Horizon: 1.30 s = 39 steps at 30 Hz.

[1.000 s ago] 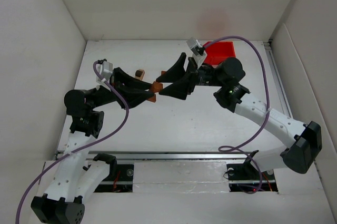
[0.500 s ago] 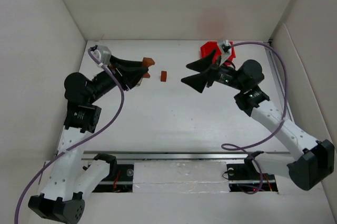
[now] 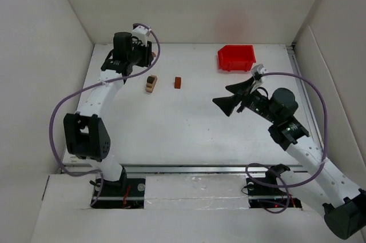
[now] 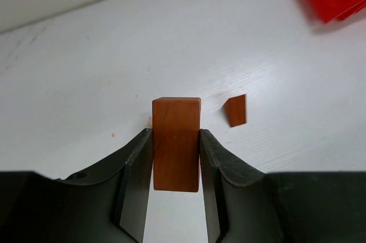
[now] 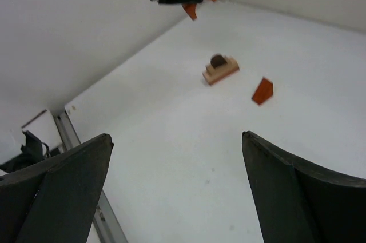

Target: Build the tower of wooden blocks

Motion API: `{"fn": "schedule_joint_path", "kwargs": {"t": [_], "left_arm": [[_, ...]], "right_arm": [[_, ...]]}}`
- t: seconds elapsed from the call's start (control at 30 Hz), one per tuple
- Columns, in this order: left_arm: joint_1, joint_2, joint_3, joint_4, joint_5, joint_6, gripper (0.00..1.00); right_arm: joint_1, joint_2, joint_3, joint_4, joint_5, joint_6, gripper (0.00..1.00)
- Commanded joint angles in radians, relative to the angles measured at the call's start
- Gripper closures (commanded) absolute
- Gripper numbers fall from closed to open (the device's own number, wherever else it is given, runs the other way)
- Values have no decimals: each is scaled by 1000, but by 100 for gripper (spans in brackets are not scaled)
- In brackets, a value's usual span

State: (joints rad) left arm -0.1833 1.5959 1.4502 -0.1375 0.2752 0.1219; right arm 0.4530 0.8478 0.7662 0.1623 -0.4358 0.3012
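Low tower (image 3: pixel 151 84), two spare wood blocks
Tan tower capped dark brown, a small reddish-brown block (image 3: pixel 178 83) lying near it; a reddish-brown bar (image 4: pixel 176 154) pinched upright in the left gripper (image 4: pixel 174 134).

White tabletop (image 3: pixel 189 134) between plain white walls (image 3: pixel 194 3) on three sides, metal rail (image 3: pixel 189 168) along its near edge.

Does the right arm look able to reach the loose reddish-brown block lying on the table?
Probably yes. The right gripper is open and empty, facing the loose reddish-brown block, with nothing between them. The small tower sits apart beside it, and the left gripper is off at the far edge.
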Motion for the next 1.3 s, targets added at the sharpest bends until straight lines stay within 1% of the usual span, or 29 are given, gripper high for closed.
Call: {"fn": "schedule_joint_path", "kwargs": {"t": [0.0,0.07,0.17,0.3,0.4,0.57,0.63,0.83,0.97,1.27], "left_arm": [[7,24,105,-48,-63,97,100],[7,82,131,-57,-70,102,100],[7,107,115,-19,-65,108,100],[7,137,111,-11,-77,125,100],[-2,182,124,-19,-146,113,100],[-2,214,95,19,-189,67,100],[-21,229,96,16,-212,61,100],[-21,248,105,-5,-185,39,100],[-21,239,79,-8,-162,39,100],[-21,231,9,-2,-146,93,100]], "right_arm": [[3,-38,-51,-27,49,-20,0],[3,-64,-71,-35,75,-20,0],[3,-84,-77,-17,48,-19,0],[3,-62,-82,3,16,-2,0],[12,-43,-93,29,3,7,0],[33,-41,-97,33,22,6,0],[42,-39,-99,36,29,6,0],[42,-26,-97,34,37,4,0],[42,-27,-97,31,40,3,0],[72,-12,-102,52,35,4,0]]}}
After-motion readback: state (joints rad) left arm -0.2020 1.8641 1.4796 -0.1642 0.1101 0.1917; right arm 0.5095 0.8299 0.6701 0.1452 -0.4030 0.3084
